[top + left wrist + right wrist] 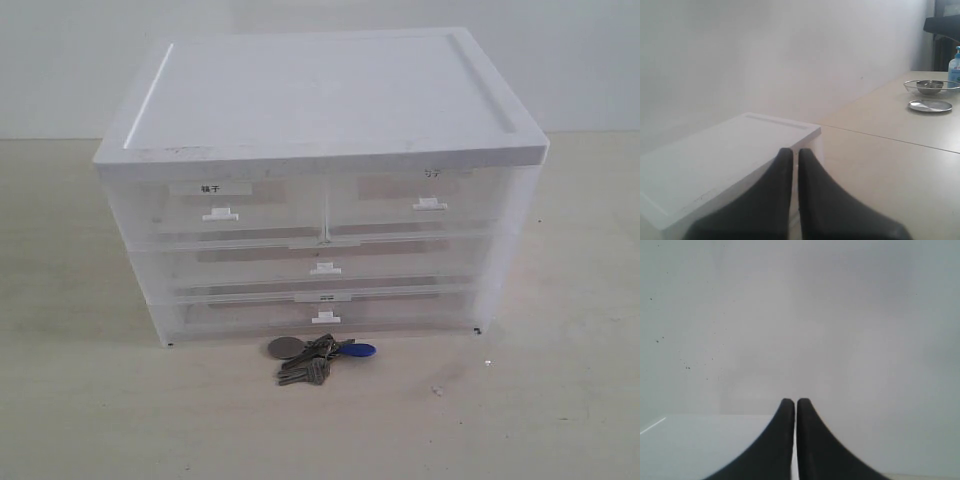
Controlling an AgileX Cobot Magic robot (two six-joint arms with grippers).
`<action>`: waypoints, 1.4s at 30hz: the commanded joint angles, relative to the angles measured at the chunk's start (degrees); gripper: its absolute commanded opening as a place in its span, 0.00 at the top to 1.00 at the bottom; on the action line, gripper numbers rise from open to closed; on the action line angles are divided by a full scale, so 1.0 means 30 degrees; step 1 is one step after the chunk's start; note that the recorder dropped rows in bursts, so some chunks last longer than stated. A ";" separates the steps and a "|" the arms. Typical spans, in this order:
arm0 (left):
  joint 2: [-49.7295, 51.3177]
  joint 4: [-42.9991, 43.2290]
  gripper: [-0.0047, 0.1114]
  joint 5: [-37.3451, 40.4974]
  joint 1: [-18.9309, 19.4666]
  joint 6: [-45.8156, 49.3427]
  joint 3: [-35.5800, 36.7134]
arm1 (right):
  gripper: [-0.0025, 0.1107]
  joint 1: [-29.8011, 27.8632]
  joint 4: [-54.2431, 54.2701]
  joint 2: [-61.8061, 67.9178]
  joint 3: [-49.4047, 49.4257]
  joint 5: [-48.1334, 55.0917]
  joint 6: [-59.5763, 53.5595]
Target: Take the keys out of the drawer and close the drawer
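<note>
The keys (318, 358), grey metal with a blue tag and a dark oval fob, lie on the table just in front of the white drawer unit (320, 190). Every drawer front, the bottom drawer (324, 313) included, sits flush with the unit. Neither gripper shows in the exterior view. In the left wrist view my left gripper (795, 152) is shut with nothing between its black fingers, held up in the air short of the unit. My right gripper (795, 402) is likewise shut on nothing, facing a pale wall above a white surface.
The pale table (540, 400) stretches around the unit. In the left wrist view a wire basket with a metal bowl (931, 87), a flat metal lid (930, 105) and a blue soap bottle (954, 65) stand far off on a neighbouring table.
</note>
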 commanded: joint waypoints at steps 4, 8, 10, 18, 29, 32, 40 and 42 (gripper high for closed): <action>-0.0095 0.0052 0.92 0.0087 -0.0090 -0.0086 0.0076 | 0.98 0.0019 -0.0009 -0.0072 -0.0026 0.0146 0.0008; -0.0283 0.0052 0.92 0.0102 -0.0090 -0.0086 0.0208 | 0.98 0.0019 -0.0009 -0.0072 -0.0026 0.0146 0.0008; -0.0684 0.0188 0.92 0.0068 -0.0090 -0.0086 0.0381 | 0.98 0.0019 -0.0009 -0.0072 -0.0026 0.0146 0.0008; -0.3337 0.5506 0.92 -0.1203 0.1173 -0.4083 0.1145 | 0.98 0.0019 -0.0009 -0.0072 -0.0026 0.0146 0.0008; -0.3456 1.6519 0.92 -0.5219 0.3634 -1.5432 0.2466 | 0.98 0.0019 -0.0018 -0.0072 -0.0026 0.0078 0.0008; -0.3456 1.6775 0.92 -0.6960 0.4366 -1.5524 0.3639 | 0.98 0.0019 -0.0018 -0.0072 -0.0026 0.0078 0.0008; -0.3456 1.9363 0.92 -1.0337 0.5676 -1.7900 0.6698 | 0.98 0.0019 -0.0018 -0.0072 -0.0026 0.0078 0.0008; -0.3456 2.0382 0.92 -1.1051 0.5676 -1.9099 0.7541 | 0.98 0.0019 -0.0018 -0.0072 -0.0026 0.0078 0.0008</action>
